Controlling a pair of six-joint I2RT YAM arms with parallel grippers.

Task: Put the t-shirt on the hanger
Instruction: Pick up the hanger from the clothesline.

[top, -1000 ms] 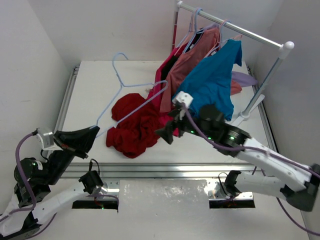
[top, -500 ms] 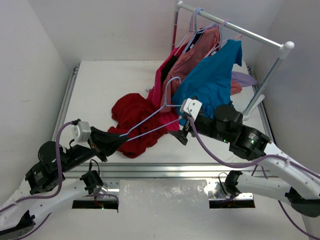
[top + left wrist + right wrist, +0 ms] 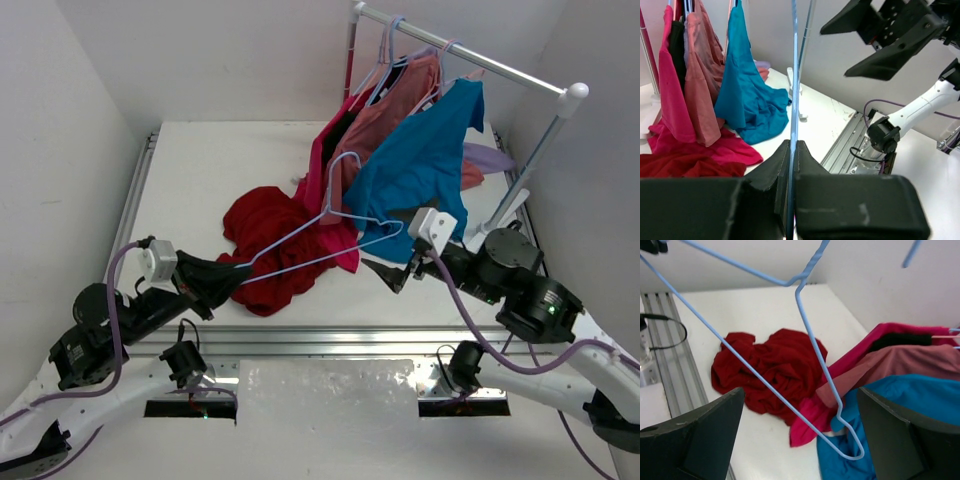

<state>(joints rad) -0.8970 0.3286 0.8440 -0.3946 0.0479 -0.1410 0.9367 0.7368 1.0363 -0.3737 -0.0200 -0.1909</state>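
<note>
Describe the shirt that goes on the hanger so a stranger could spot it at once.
Start at the clothes rack at the far right, then drop to the white table left of it. The t-shirt is the dark crimson heap crumpled there, not hanging, darker than the magenta-pink shirt beside it.

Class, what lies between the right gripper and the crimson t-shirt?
The pale blue hanger: in the right wrist view its wire crosses in front of the t-shirt, just beyond the open right gripper.
</note>
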